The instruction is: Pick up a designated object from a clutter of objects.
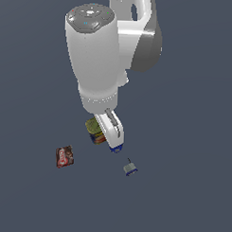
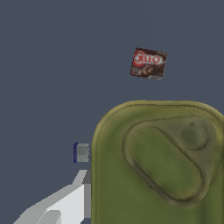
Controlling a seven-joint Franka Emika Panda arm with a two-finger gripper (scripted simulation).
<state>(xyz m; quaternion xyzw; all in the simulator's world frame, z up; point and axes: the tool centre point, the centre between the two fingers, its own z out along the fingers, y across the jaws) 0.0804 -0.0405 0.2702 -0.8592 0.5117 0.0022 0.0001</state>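
While the arm is hanging low over the surface point(image 1: 193, 139), the hand point(image 1: 111, 136) is sitting right at the tin point(image 1: 94, 130), one white finger point(image 1: 115, 133) showing beside it on the exterior view's right; the other finger is hidden, so I cannot tell whether the hand is gripping, closed or open. The tin is lying under the wrist, filling much of the wrist view point(image 2: 162, 166), with the red-brown packet point(image 1: 65, 156) well apart toward the exterior view's left and the tiny blue-grey item point(image 1: 130, 168) near on the right.

Judging the step as closing on the tin: the fingers should be squeezing the flat long sides, centred, then lifting straight up to avoid twisting it out; the smooth metal-looking walls are likely slippery.

Shapes: the tin is a rounded rectangle, dull yellow-green lid with an embossed oval ridge and round dimple, dark blue sides with an orange band; the packet is flat, printed, glossy-looking; the small item is boxy.
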